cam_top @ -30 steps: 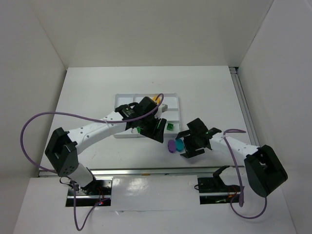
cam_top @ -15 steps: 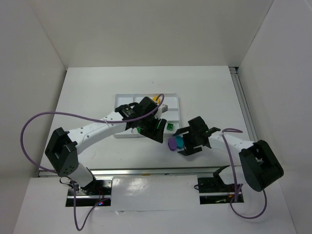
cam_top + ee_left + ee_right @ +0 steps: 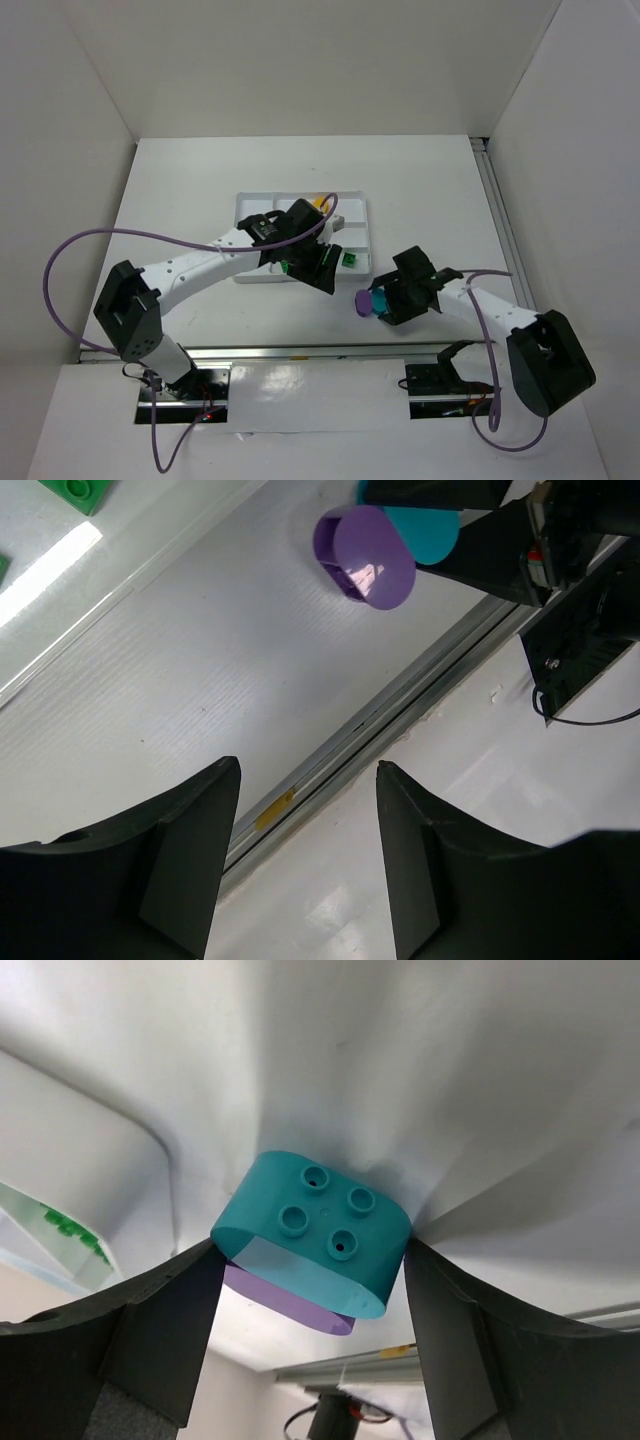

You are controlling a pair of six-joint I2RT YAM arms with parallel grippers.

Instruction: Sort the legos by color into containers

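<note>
The right tool [image 3: 310, 1250] clasps the teal lego [image 3: 315, 1225] by its ends, apparently to lift it off the desk [image 3: 200, 180]. The purple lego [image 3: 368, 542] lies against it, just past the fingertips. Beyond, the left tool [image 3: 305, 770] hangs released and empty, beside the tray [image 3: 250, 205] holding a green lego [image 3: 349, 259].

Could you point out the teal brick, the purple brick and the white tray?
teal brick [image 3: 320, 1222]: right wrist view, its studded face.
purple brick [image 3: 374, 544]: left wrist view, its flat oval face.
white tray [image 3: 243, 200]: top external view, far left corner.
</note>
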